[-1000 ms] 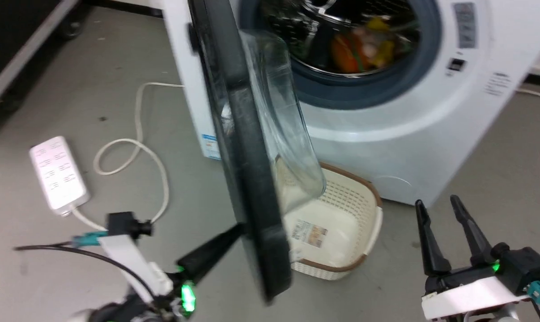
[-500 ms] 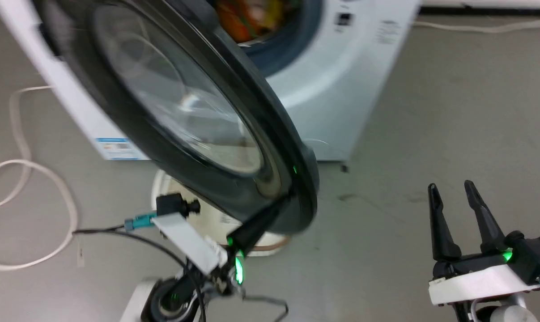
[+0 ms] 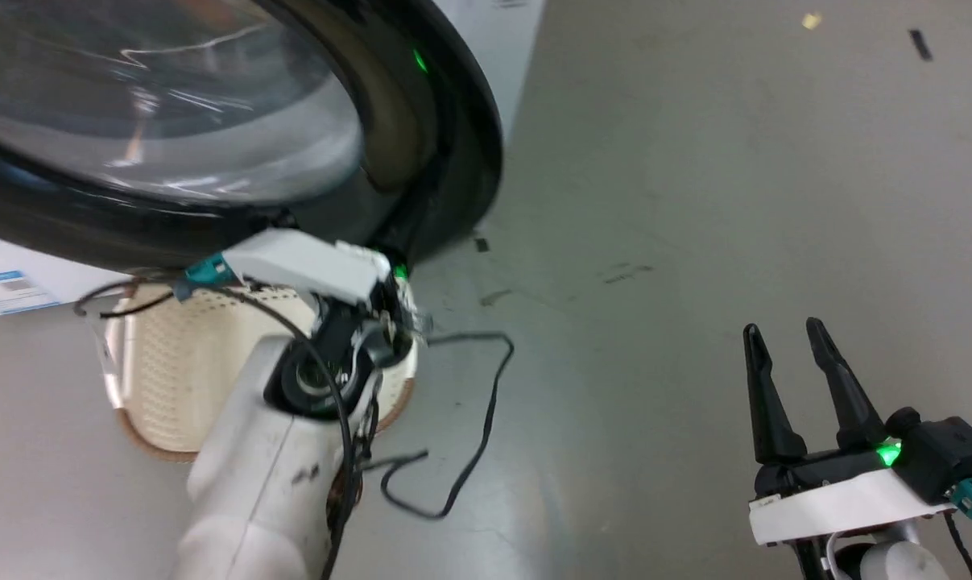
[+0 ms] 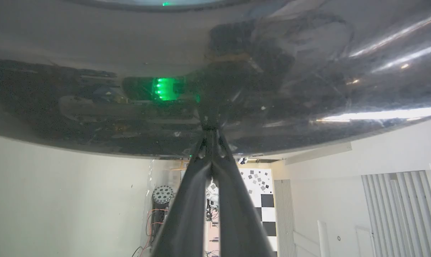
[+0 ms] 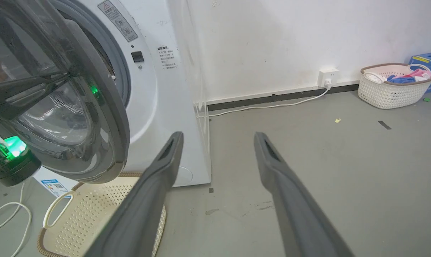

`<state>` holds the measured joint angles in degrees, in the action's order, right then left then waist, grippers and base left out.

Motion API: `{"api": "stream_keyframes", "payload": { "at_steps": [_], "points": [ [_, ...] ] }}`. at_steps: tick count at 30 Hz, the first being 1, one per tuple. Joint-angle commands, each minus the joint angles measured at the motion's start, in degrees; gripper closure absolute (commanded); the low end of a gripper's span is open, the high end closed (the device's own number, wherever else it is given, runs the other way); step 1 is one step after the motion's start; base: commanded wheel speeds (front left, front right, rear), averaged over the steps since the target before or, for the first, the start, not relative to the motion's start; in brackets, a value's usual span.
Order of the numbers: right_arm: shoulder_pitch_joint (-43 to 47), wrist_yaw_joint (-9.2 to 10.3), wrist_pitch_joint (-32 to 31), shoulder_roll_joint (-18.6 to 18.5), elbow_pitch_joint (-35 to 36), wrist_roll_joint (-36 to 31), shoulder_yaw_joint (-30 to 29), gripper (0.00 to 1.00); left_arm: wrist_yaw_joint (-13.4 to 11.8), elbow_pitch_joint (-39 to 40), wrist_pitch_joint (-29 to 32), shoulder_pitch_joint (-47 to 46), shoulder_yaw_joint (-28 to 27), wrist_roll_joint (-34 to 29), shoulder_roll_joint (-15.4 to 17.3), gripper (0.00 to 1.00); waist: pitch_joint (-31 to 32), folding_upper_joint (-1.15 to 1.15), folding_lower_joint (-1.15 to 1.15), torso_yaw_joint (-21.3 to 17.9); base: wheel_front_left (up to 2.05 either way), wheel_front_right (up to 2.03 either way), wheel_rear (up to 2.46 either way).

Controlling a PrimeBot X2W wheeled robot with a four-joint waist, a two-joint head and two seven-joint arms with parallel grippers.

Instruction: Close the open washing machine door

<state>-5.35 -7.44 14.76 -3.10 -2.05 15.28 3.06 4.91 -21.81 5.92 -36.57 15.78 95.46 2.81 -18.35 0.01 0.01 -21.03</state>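
The washing machine door (image 3: 445, 121), a glossy black rim around bulging glass, fills the upper left of the head view. It stands part-way swung toward the white washing machine (image 5: 158, 89). In the right wrist view the door (image 5: 108, 107) still stands off the machine's front. My left gripper (image 4: 210, 130) is shut, fingers together, with the tips pressed against the door's black rim (image 4: 215, 71). It holds nothing. My right gripper (image 3: 792, 354) hangs open at the lower right, over bare floor and well away from the door.
A cream perforated basket (image 3: 163, 362) sits on the floor under the door, in front of the machine. A loose black cable (image 3: 486, 403) trails beside my left forearm. Far right by the wall stand another basket (image 5: 394, 89) with clothes and a socket (image 5: 327, 76) with its cord.
The door has swung from edge-on toward the machine, with my left gripper staying pressed on its rim. The head camera has turned with it. The right gripper has moved sideways and turned, still open.
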Motion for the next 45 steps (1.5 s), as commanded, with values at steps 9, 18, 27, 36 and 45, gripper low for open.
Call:
{"api": "stream_keyframes", "payload": {
  "at_steps": [9, 18, 27, 36, 45],
  "points": [
    [-0.5, -0.05, 0.2, 0.2, -0.1, 1.1, 1.0, 0.0, 2.4, -6.1, -3.5, -3.5, 2.8, 1.6, 0.1, 1.0, 1.7, -0.01, -0.01, 1.8, 0.0, 0.0, 0.0],
    [1.6, -0.05, 0.2, 0.2, 0.4, -0.2, -0.5, 0.0, 2.6, 7.3, -8.3, 12.2, 7.7, -9.7, 6.2, 0.29, 8.4, -0.01, -0.01, 8.6, 0.0, 0.0, 0.0],
    [5.0, -0.05, 0.2, 0.2, 0.9, -1.2, -1.4, 0.0, 1.6, 12.3, -20.5, 23.1, 8.3, -32.9, 16.0, 0.0, 13.8, -0.01, -0.01, 15.4, 0.0, 0.0, 0.0],
    [7.0, -0.05, 0.2, 0.2, 1.2, -1.9, -0.3, 0.0, -8.1, 21.6, -20.9, 32.2, -2.3, -65.9, 14.3, 0.0, 16.0, -0.01, -0.01, 19.9, 0.0, 0.0, 0.0],
    [8.4, -0.05, 0.2, 0.2, 0.6, -2.4, -0.2, 0.0, -8.1, 23.3, -20.9, 39.8, -4.1, -79.9, 10.7, 0.0, 16.8, -0.01, -0.01, 22.0, 0.0, 0.0, 0.0]
  ]
}}
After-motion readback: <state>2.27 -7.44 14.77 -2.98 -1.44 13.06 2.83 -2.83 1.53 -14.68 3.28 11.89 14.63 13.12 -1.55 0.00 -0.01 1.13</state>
